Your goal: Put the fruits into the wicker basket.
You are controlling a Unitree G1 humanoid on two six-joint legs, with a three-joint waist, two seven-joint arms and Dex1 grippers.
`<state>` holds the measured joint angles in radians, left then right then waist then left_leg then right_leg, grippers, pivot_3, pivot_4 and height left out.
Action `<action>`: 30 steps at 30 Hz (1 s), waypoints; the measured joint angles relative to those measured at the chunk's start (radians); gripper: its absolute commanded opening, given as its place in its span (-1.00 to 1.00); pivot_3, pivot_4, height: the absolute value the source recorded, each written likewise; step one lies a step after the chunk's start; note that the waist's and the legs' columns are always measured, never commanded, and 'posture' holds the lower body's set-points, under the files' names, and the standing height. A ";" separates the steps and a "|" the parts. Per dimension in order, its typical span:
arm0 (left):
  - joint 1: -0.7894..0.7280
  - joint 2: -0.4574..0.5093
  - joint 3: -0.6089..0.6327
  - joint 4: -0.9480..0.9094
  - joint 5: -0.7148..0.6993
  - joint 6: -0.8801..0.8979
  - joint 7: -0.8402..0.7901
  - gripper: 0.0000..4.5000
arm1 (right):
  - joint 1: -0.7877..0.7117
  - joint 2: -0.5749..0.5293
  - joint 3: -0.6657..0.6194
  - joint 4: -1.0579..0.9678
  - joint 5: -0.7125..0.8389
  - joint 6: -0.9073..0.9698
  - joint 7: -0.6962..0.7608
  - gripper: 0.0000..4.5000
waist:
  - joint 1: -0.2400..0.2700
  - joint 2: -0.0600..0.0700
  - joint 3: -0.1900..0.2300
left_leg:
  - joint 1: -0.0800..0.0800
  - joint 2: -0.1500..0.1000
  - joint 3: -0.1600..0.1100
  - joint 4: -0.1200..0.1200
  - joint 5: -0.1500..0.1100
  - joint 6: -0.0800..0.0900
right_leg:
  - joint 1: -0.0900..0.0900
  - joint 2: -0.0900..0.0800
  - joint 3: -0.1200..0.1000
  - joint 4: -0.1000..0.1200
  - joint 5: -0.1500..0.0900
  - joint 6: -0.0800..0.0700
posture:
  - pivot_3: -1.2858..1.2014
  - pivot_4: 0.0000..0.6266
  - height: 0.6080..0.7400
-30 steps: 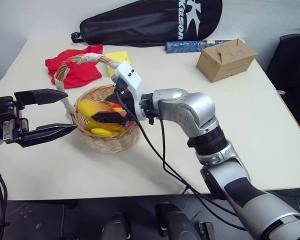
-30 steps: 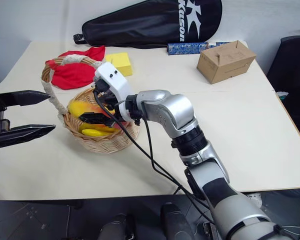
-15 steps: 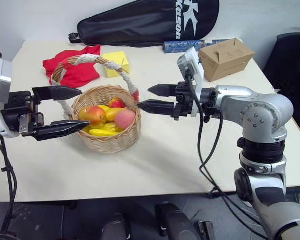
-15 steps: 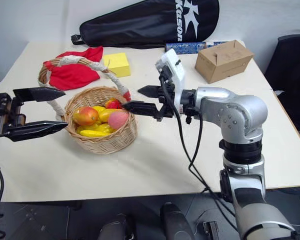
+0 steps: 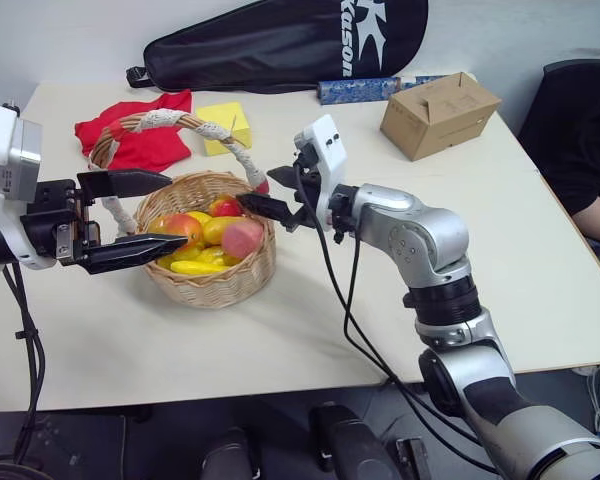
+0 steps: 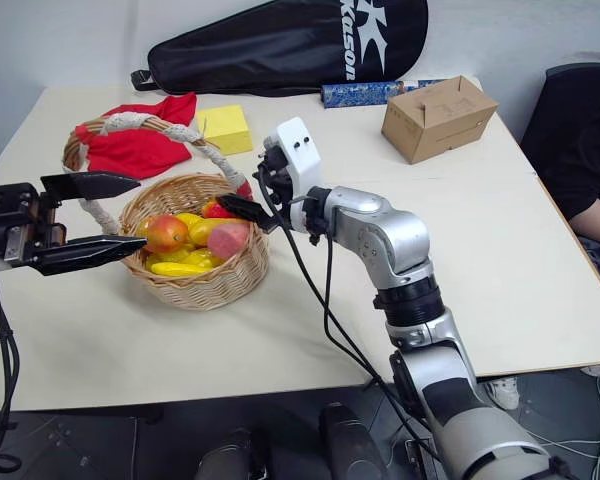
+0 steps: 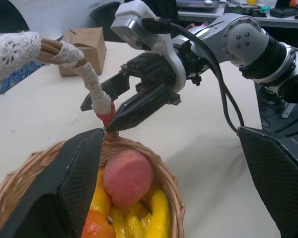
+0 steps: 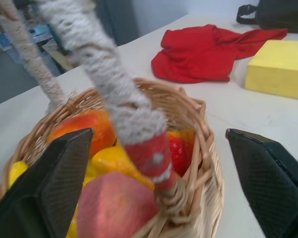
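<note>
The wicker basket (image 5: pixel 212 283) stands on the table's left half, its lace-wrapped handle (image 5: pixel 165 119) arching over it. Inside lie the fruits: a pink peach (image 5: pixel 242 238), a yellow-orange mango (image 5: pixel 183 227), a red one (image 5: pixel 227 207) and long yellow ones (image 5: pixel 195 266). My right gripper (image 5: pixel 256 187) is open at the basket's right rim, its fingers (image 8: pixel 59 183) on either side of the handle's red-wrapped base (image 8: pixel 151 156) without touching it. My left gripper (image 5: pixel 176 211) is open and empty at the basket's left side, one finger (image 5: pixel 125 183) above the rim, the other (image 5: pixel 130 254) beside it.
Behind the basket lie a red cloth (image 5: pixel 130 140) and a yellow block (image 5: pixel 226 126). A cardboard box (image 5: pixel 440 112), a blue roll (image 5: pixel 365 90) and a black racket bag (image 5: pixel 280 45) sit at the back. A person's dark sleeve (image 5: pixel 592 170) shows at the right edge.
The right gripper left the peach in the basket, drew out to the right, then swung back to the handle's right base. The left gripper has hardly moved. The camera shifted.
</note>
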<state>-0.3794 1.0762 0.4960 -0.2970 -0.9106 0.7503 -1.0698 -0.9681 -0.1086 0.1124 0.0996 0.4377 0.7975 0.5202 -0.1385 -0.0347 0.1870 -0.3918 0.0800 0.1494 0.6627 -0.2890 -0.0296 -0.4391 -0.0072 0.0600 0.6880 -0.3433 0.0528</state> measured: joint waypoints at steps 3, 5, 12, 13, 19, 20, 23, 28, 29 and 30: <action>0.000 0.000 0.007 -0.008 -0.001 0.000 0.011 1.00 | 0.000 0.001 0.001 0.014 -0.021 -0.034 0.006 0.02 | 0.000 0.000 0.000 | 0.000 0.000 0.000 0.000 0.000 0.000 | 0.000 0.000 0.000 0.000 0.000 0.000 | 0.03 -0.52 1.00; 0.001 -0.003 0.011 -0.009 -0.002 0.000 0.017 1.00 | 0.005 0.000 0.001 0.006 -0.026 -0.037 0.016 -0.28 | -0.001 0.000 0.000 | 0.000 0.000 0.000 0.000 0.000 0.000 | 0.000 0.000 0.000 0.000 0.000 0.000 | 0.03 -0.52 1.00; -0.006 -0.007 0.004 -0.009 -0.003 0.000 0.025 1.00 | 0.060 -0.051 0.005 -0.088 -0.034 -0.037 0.047 -0.88 | 0.002 0.000 0.000 | 0.000 0.000 0.000 0.000 0.000 0.000 | 0.000 0.000 0.000 0.000 0.000 0.000 | 0.03 -0.52 1.00; -0.010 -0.008 -0.003 -0.008 -0.004 0.000 0.024 1.00 | 0.069 -0.067 0.002 -0.103 -0.036 -0.036 0.046 -0.89 | 0.002 0.000 0.000 | 0.000 0.000 0.000 0.000 0.000 0.000 | 0.000 0.000 0.000 0.000 0.000 0.000 | 0.03 -0.52 1.00; -0.073 -0.021 -0.049 0.010 -0.007 -0.004 0.016 1.00 | 0.111 -0.212 -0.093 -0.216 0.006 0.016 0.058 -0.89 | 0.009 0.000 0.000 | -0.001 0.000 0.000 0.000 0.000 0.000 | 0.000 0.000 0.000 -0.001 0.000 0.000 | 0.03 -0.52 1.00; -0.084 -0.028 -0.059 0.020 -0.006 -0.008 0.011 1.00 | 0.120 -0.249 -0.120 -0.239 0.020 0.033 0.063 -0.89 | 0.013 0.000 0.000 | -0.001 0.000 0.000 0.000 0.000 0.000 | 0.000 0.000 0.000 -0.001 0.000 0.000 | 0.03 -0.52 1.00; -0.105 -0.048 -0.098 0.047 0.000 -0.016 -0.003 1.00 | 0.150 -0.376 -0.215 -0.294 0.053 0.079 0.074 -0.89 | 0.027 0.000 0.001 | -0.001 -0.001 0.000 0.000 0.000 0.000 | 0.000 0.000 0.000 -0.001 0.000 0.000 | 0.03 -0.52 1.00; -0.173 -0.070 -0.167 0.115 0.026 -0.045 -0.039 1.00 | 0.257 -0.600 -0.396 -0.315 0.082 0.124 0.106 -0.89 | 0.038 0.000 0.001 | 0.000 -0.001 0.001 0.000 0.000 0.000 | 0.000 0.000 0.001 -0.002 0.000 0.000 | 0.03 -0.52 1.00; -0.188 -0.080 -0.183 0.122 0.035 -0.053 -0.046 1.00 | 0.288 -0.635 -0.423 -0.315 0.082 0.122 0.115 -0.89 | 0.037 0.000 0.001 | 0.000 -0.001 0.001 0.000 0.000 0.000 | 0.000 0.001 0.001 -0.002 0.000 0.000 | 0.03 -0.52 1.00; -0.196 -0.085 -0.197 0.127 0.040 -0.056 -0.051 1.00 | 0.316 -0.659 -0.445 -0.315 0.082 0.119 0.122 -0.89 | 0.037 0.000 0.001 | 0.000 -0.001 0.001 0.000 0.000 0.000 | 0.000 0.001 0.001 -0.002 0.000 0.000 | 0.03 -0.52 1.00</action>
<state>-0.5756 0.9912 0.2990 -0.1704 -0.8708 0.6941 -1.1210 -0.6525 -0.7673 -0.3323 -0.2154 0.5195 0.9162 0.6427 -0.1018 -0.0351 0.1879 -0.3917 0.0792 0.1503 0.6623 -0.2891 -0.0294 -0.4387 -0.0064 0.0609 0.6862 -0.3434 0.0529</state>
